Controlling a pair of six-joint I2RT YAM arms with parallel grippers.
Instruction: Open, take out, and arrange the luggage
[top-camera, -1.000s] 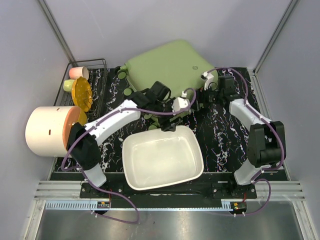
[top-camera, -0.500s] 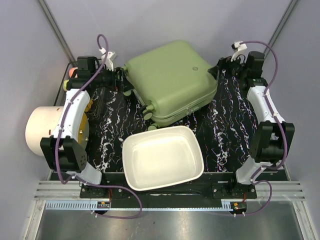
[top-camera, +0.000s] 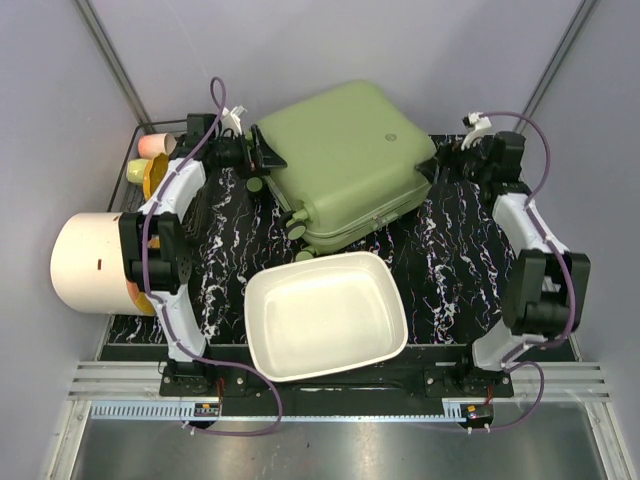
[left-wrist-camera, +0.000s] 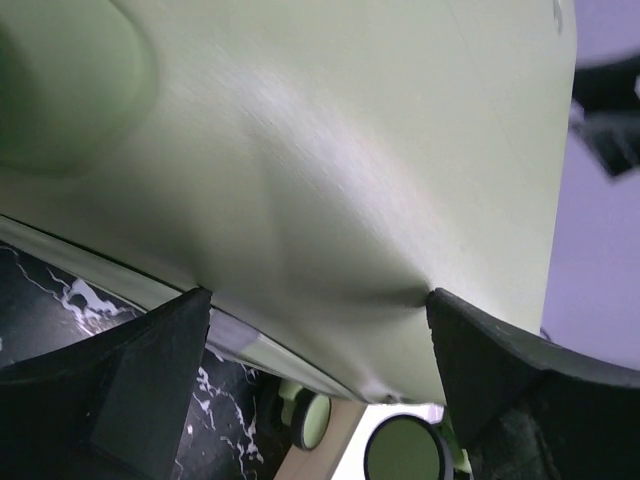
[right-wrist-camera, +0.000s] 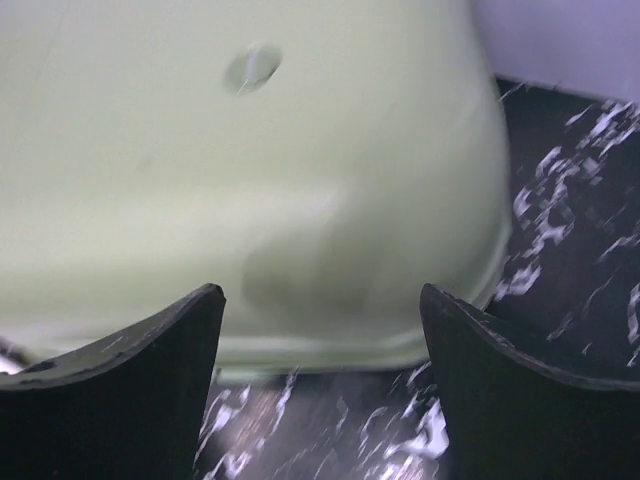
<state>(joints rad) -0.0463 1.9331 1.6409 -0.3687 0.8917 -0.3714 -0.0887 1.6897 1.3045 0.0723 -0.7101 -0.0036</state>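
Nearest, a white rectangular plastic bin (top-camera: 325, 315) sits mid-table on the black marbled mat (top-camera: 460, 260). Just beyond it lies the large olive-green hard-shell suitcase (top-camera: 345, 160), lid shut, its small wheels (top-camera: 297, 226) facing the bin. The left gripper (top-camera: 262, 157) is at the case's far-left corner and the right gripper (top-camera: 438, 168) at its right edge. Both are spread wide and hold nothing. The smooth rounded shell offers little purchase, so an uneven push could slide the case into the bin.
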